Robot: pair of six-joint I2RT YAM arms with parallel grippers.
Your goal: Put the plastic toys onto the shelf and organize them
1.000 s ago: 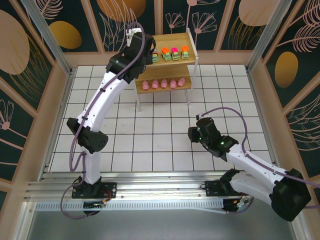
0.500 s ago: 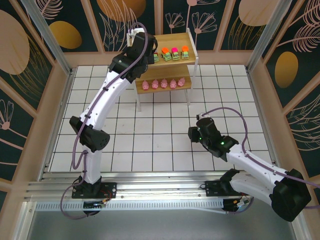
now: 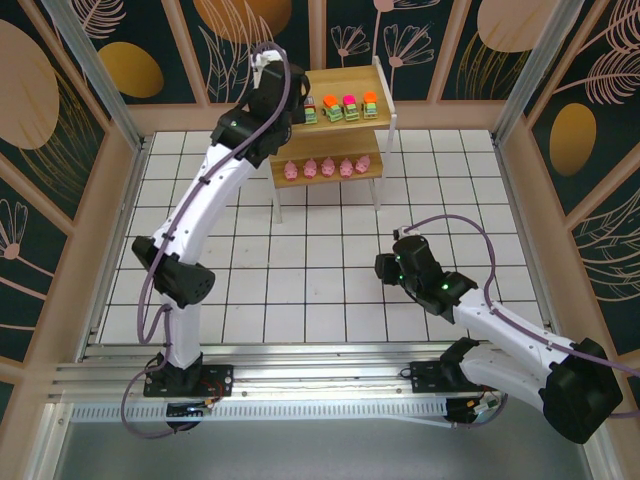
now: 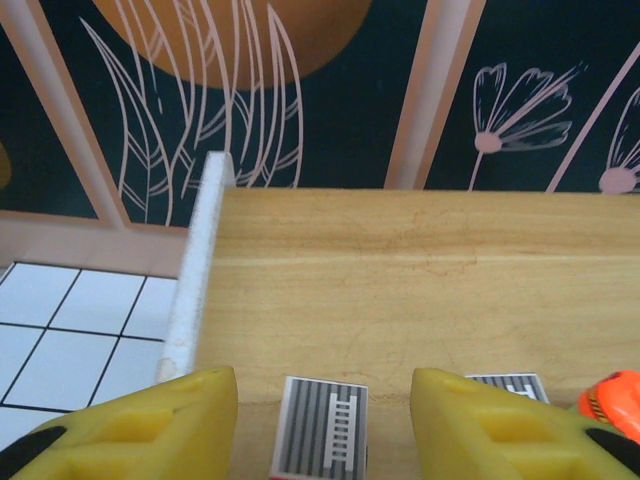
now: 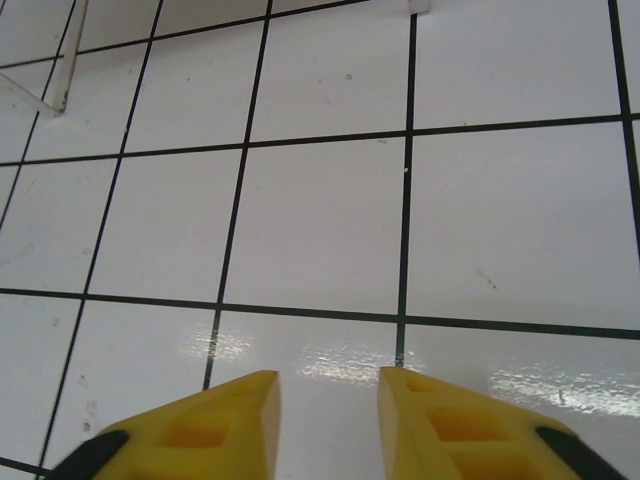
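Now: Toys Lined Up on Both Tiers

Up at the shelf (image 3: 345,80), the left claw (image 4: 323,400) stands with fingers apart, a grey-topped vehicle (image 4: 320,435) between them with a gap on either side. More vehicles (image 3: 351,105) sit in a row beside it on the top board; pink pigs (image 3: 327,168) line the lower tier. The right claw (image 5: 328,400) hovers over the white tiled surface (image 5: 330,230), fingers apart, holding nothing.

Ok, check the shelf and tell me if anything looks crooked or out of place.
The left orange-topped car sits crooked. The pink pigs sit in a row on the lower board of the shelf, the toy cars in a row on top. One grey-topped car stands between the left gripper's open fingers.
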